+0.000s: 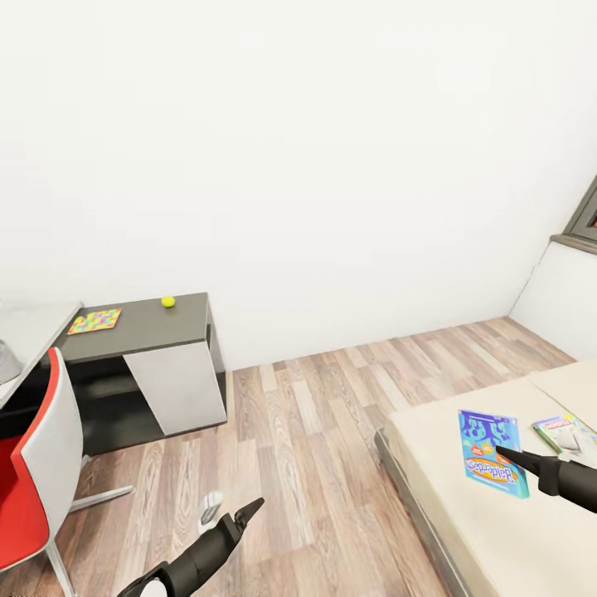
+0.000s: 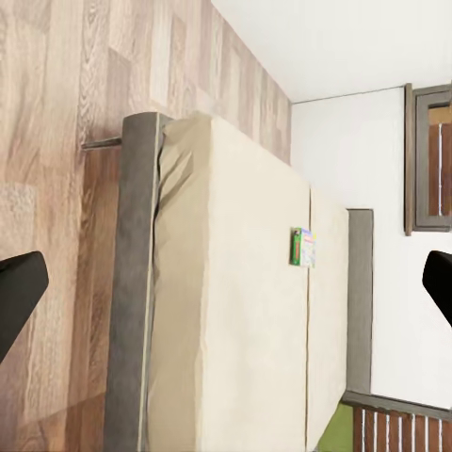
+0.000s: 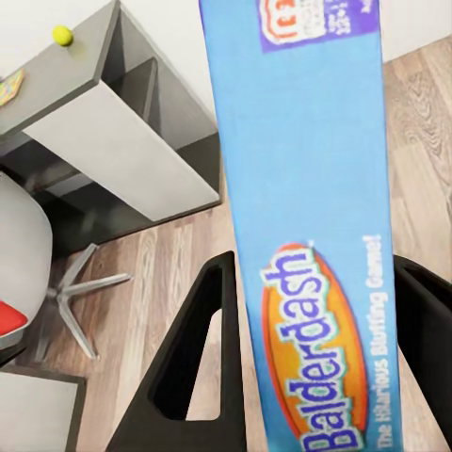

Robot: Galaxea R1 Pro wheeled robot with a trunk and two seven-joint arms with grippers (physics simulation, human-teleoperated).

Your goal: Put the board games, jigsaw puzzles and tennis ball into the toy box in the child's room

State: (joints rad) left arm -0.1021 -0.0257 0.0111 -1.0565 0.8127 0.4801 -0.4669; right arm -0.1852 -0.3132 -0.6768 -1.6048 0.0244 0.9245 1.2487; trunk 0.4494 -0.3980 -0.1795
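1. Right wrist view: my right end effector (image 3: 315,363) grips the Balderdash box (image 3: 311,235).
2. My left end effector (image 2: 226,292) hangs wide, empty.
3. Tennis ball (image 1: 168,302) and jigsaw puzzle (image 1: 94,321) wait on the counter (image 1: 145,332); another game box (image 1: 565,434) lies on the bed (image 1: 497,531).

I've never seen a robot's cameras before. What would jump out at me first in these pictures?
Probably the bright blue game box, standing between the right gripper's black fingers, its "Balderdash" lettering large in the right wrist view. Next, the red and white chair by the dark grey desk, where a small yellow-green ball and a colourful puzzle square lie. A second game box rests on the beige bed.
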